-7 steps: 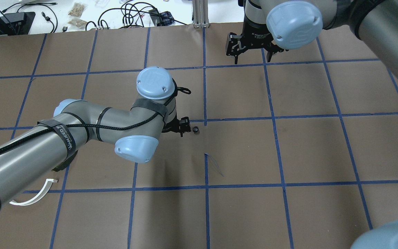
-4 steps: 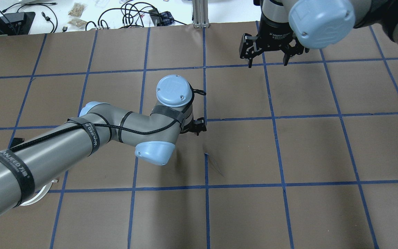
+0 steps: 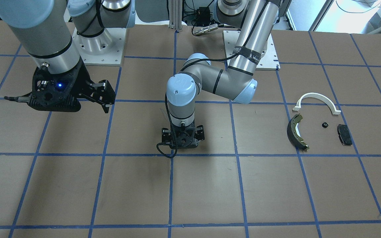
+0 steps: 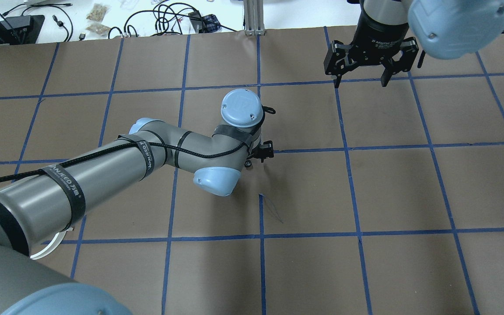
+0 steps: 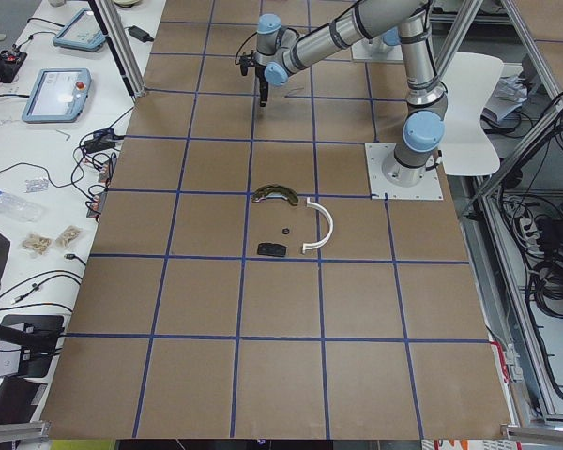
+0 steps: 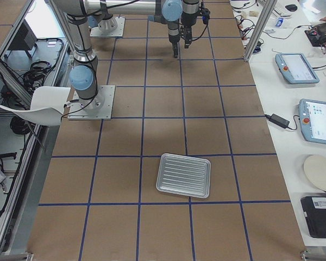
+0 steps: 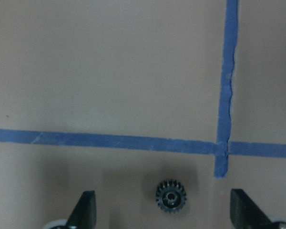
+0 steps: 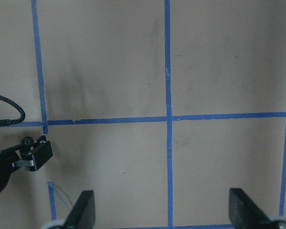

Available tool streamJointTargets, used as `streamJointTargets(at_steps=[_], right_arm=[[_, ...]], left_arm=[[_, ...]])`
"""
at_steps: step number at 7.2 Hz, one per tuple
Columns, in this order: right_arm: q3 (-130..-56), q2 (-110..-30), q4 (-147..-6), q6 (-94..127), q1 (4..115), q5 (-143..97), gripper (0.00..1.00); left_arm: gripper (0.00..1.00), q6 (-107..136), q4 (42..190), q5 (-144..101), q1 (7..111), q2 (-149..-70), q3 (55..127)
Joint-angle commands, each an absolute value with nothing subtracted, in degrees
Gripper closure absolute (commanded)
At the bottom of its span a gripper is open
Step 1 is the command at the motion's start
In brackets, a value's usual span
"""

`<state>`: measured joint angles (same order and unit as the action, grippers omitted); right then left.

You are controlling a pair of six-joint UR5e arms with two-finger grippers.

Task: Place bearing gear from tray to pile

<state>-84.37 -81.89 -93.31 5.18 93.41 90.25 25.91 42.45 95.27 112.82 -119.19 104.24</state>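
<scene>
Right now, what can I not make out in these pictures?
Gear: front view, hidden behind the left gripper.
Tray: overhead view, cut by the right edge.
White arc: overhead view, partly under the left arm.
Small black part: front view, too small to name.

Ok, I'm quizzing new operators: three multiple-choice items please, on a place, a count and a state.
1. Where is the small dark toothed gear? A on a tray; B on the brown paper, between the left claw's jaws; C in a bowl.
2. Parts in the pile? A two; B four; C six.
3. State of the right claw? A open, empty; B shut on the gear; C shut on an arc.
Key: B, left wrist view shows it; B, white half-ring arc, dark brake shoe, tiny black piece, black pad; A, jaws apart, nothing between.
</scene>
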Motion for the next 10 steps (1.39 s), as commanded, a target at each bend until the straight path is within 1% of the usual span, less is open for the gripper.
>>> streamJointTargets(at_steps=[1, 2, 3, 4, 5, 7, 8, 10], right_arm=[[-85.33, -83.14, -90.90, 6.24, 93.43, 89.66, 0.00], [-85.86, -83.23, -91.14, 6.15, 93.43, 88.00, 0.00], [-85.87, -83.23, -91.58, 6.07, 93.25, 87.89, 0.00], [-86.04, -83.32, -93.41, 5.63, 93.34, 87.89, 0.00], [-85.44, -82.97, -95.95, 6.06, 93.34, 88.41, 0.00], [-86.04, -83.23, -95.54, 5.54, 93.34, 88.42, 0.00], [-86.22, -82.97, -95.36, 5.54, 93.34, 88.42, 0.00], [-87.01, -83.41, -95.27, 5.54, 93.43, 88.42, 0.00]], left_arm=[[0.05, 25.67, 42.27, 95.54, 113.03, -119.97, 103.97], [0.53, 25.40, 42.36, 95.62, 113.11, -119.80, 103.97], [0.91, 25.57, 42.62, 95.63, 113.12, -119.45, 104.24], [1.00, 25.75, 42.63, 95.54, 113.12, -119.53, 104.41], [1.00, 25.49, 42.63, 95.54, 113.12, -118.92, 104.50], [1.00, 24.62, 43.06, 95.62, 112.85, -117.43, 103.72], [1.00, 21.65, 46.98, 95.63, 111.46, -114.90, 103.01], [1.00, 16.99, 62.43, 95.54, 104.80, -107.00, 102.48]])
